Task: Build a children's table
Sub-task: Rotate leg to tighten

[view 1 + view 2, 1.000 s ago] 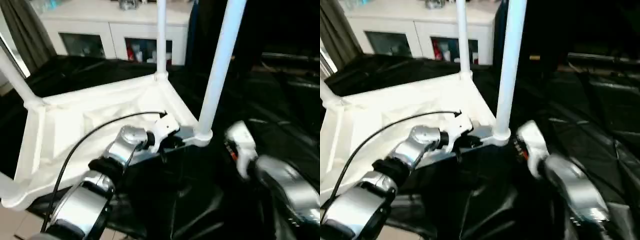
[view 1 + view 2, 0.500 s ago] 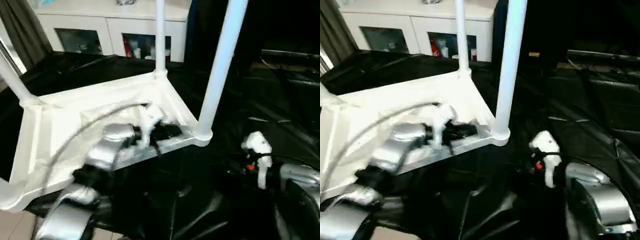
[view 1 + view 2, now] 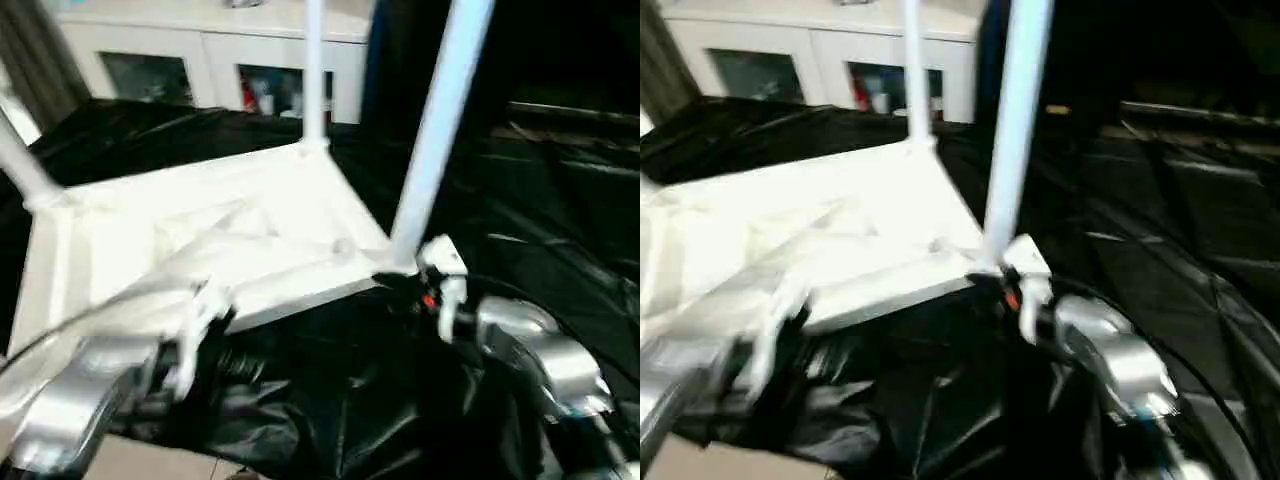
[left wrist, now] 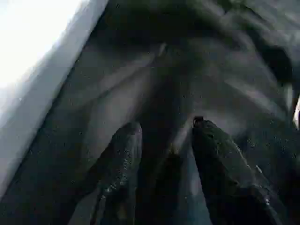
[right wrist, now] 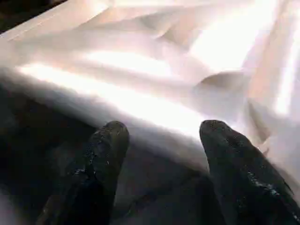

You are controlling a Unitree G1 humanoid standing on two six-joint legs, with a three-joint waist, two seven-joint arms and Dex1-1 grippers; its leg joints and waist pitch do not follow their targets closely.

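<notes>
The upturned children's table (image 3: 200, 235) lies on black sheeting, legs raised, as the spread right claw (image 5: 159, 140) nears its near-right corner, ready to grip; the left claw (image 4: 161, 145) hangs parted, empty.

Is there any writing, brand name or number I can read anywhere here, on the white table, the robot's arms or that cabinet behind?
None can be read.
Table top and legs: plain white, no text.
Right gripper: a small orange mark, too blurred to read.
Cabinet: items behind its glass are too blurred.
</notes>
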